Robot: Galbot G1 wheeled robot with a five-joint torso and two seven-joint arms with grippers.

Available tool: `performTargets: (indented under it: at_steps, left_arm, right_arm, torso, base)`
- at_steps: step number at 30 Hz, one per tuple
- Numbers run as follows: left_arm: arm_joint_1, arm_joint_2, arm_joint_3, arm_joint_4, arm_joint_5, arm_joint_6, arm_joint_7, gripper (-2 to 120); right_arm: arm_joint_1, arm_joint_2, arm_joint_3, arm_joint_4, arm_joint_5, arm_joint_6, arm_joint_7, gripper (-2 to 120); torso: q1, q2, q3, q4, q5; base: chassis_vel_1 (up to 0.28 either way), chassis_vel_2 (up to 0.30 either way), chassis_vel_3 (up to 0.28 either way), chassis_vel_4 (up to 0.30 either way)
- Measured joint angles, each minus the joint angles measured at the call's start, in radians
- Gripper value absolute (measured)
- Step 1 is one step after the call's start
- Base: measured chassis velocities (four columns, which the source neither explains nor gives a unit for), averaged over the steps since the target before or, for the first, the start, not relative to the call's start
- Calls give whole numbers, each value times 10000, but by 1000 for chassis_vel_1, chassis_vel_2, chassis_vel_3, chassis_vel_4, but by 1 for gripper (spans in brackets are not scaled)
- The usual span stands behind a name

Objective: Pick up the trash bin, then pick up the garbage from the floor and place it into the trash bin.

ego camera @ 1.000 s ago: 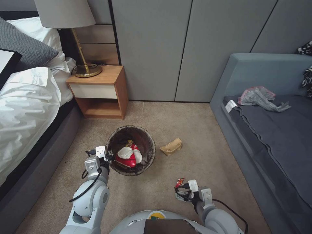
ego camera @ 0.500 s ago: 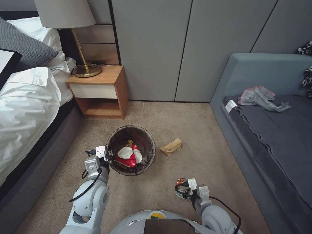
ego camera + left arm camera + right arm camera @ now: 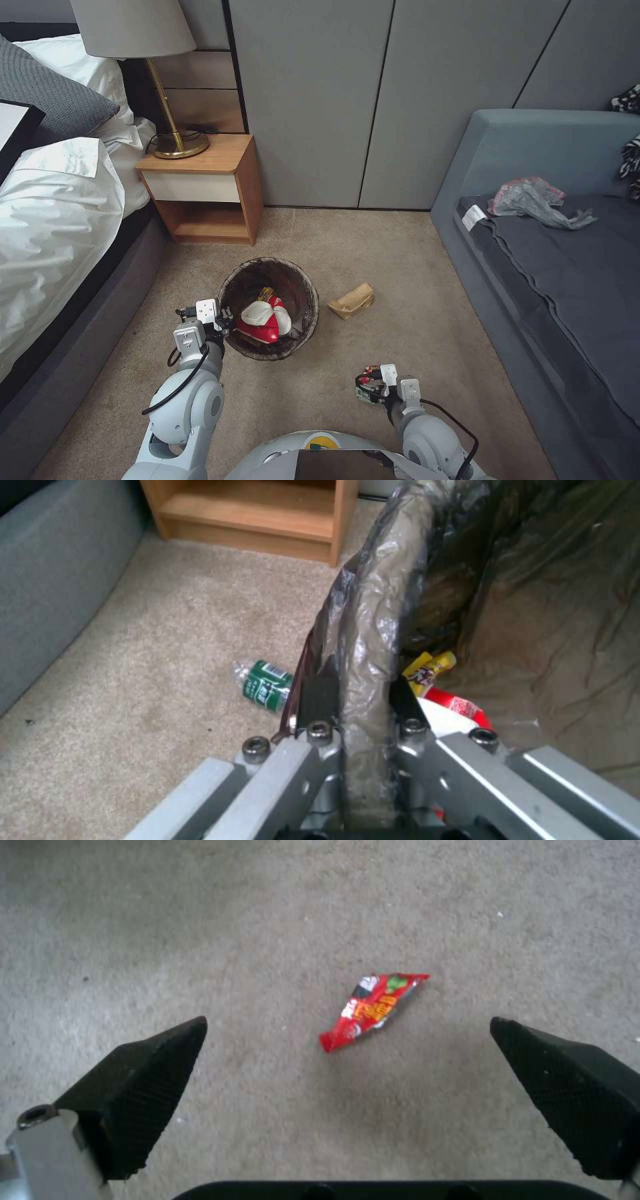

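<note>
- Bottle with green label lies on the carpet; its writing is too small to read.
- Left gripper pinches the bin rim.
- Bin holds red-and-white packets.
- Paper bag lies beside the bin.
- Right gripper is wide above a red packet; its print is unreadable.

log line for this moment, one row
left gripper: shut on trash bin rim | right gripper: open, above red snack packet on carpet | tan paper bag: on floor beside bin
</note>
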Motion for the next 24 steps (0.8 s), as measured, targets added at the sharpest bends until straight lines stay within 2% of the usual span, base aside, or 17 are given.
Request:
performTargets:
  at_steps: [24]
  left_arm:
    - [0,0,0,0,0,0,0,0]
  right_arm:
    - [756,645,-75,-1429,-352,538,-250,100]
  torso:
    - [0,0,0,-1,0]
  base:
    - [0,0,0,0]
